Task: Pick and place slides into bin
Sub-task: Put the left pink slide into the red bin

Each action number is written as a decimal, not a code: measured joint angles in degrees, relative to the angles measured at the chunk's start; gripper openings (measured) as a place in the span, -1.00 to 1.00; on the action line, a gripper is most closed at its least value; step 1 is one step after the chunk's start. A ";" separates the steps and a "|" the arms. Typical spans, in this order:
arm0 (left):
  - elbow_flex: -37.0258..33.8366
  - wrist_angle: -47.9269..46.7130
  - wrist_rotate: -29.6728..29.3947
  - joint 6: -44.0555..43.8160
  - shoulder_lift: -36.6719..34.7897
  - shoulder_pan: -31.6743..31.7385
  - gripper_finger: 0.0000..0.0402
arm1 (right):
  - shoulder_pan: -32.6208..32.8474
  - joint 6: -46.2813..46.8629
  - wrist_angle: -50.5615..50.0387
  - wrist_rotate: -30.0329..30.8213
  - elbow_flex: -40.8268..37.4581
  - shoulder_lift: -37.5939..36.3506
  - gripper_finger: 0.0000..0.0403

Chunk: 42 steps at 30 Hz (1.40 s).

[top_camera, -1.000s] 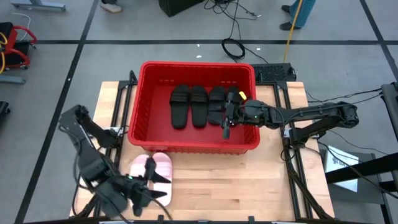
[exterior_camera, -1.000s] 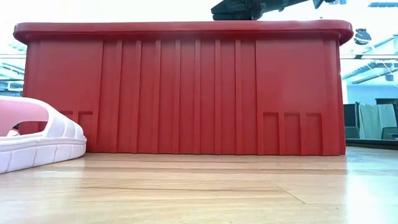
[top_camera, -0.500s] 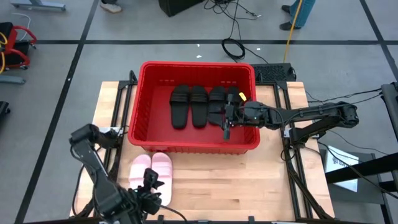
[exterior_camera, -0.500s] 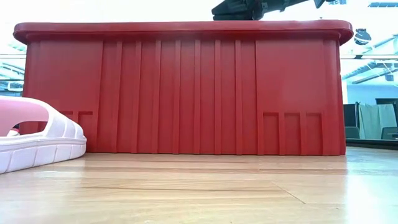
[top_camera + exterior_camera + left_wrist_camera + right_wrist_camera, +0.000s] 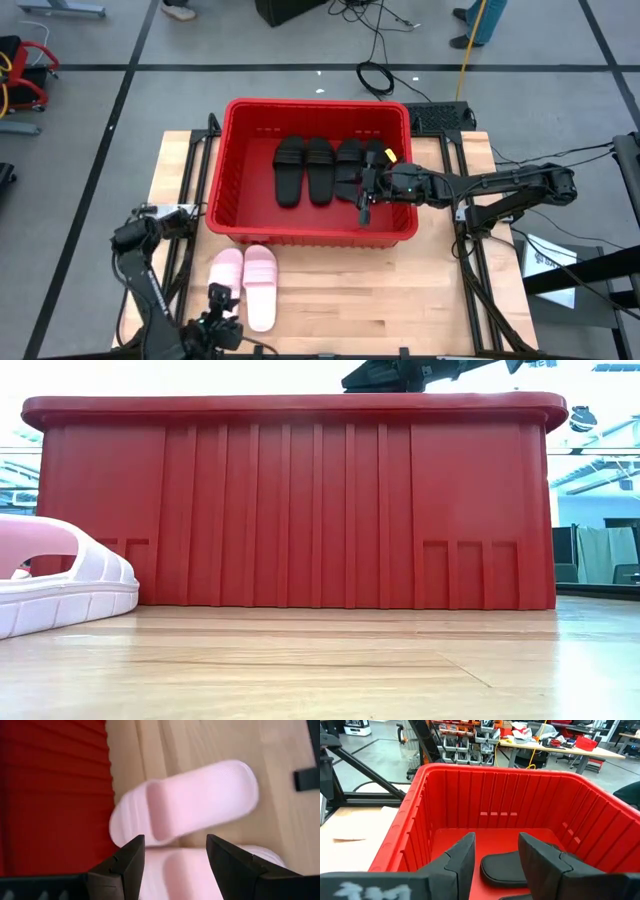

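Left gripper [image 5: 175, 852] sits at the counter's [image 5: 400, 290] near edge, fingers [image 5: 131, 862] apart and empty — the two pink slides [image 5: 245, 280] lie side by side just ahead of the fingertips, on the counter right in front of the bin [image 5: 232, 170]. In the left wrist view one pink slide [image 5: 190, 802] lies just beyond the fingertips and the other shows in the gap between them; neither is touched. Right gripper [image 5: 362, 192] hangs over the bin's right part, fingers [image 5: 457, 857] partly apart with nothing clamped; a black slide [image 5: 502, 870] lies on the bin floor below the gap. Four black slides [image 5: 328, 170] lie in a row inside the bin, the right gripper above the rightmost ones. In the low view only one pink slide [image 5: 55, 575] shows, beside the bin wall [image 5: 300, 510].

Versus a second ago — the left arm has pulled back toward the counter's near edge, still partly over the left slide of the pink pair, which is unmoved. Right arm and black slides unchanged.
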 joint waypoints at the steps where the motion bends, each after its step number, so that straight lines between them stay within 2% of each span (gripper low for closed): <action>1: -0.08 -0.07 0.04 -1.27 0.52 -0.68 0.03 | 0.12 0.00 -0.23 0.00 0.00 0.00 -0.31; 6: -3.22 -0.08 0.05 -5.73 2.56 -2.84 0.03 | 0.81 0.00 -0.21 0.00 0.00 0.00 -0.31; 14: -15.61 -0.21 6.32 -10.94 2.83 -2.38 0.03 | 1.42 0.00 0.36 0.14 0.00 0.00 -0.31; 21: -21.88 -0.15 5.68 -14.11 2.83 -2.46 0.03 | 1.41 0.00 0.40 0.24 0.00 0.00 -0.31; 30: -27.39 0.20 5.40 -17.07 2.83 -2.35 0.03 | 1.41 0.02 0.45 0.24 0.00 0.00 -0.31; 39: -29.83 1.82 3.09 -18.08 2.81 -1.10 0.03 | 1.41 0.02 0.47 0.24 0.00 0.00 -0.31; 42: -29.83 2.40 2.95 -17.47 2.79 -0.24 -0.03 | 1.41 0.02 0.47 0.24 0.00 0.00 -0.31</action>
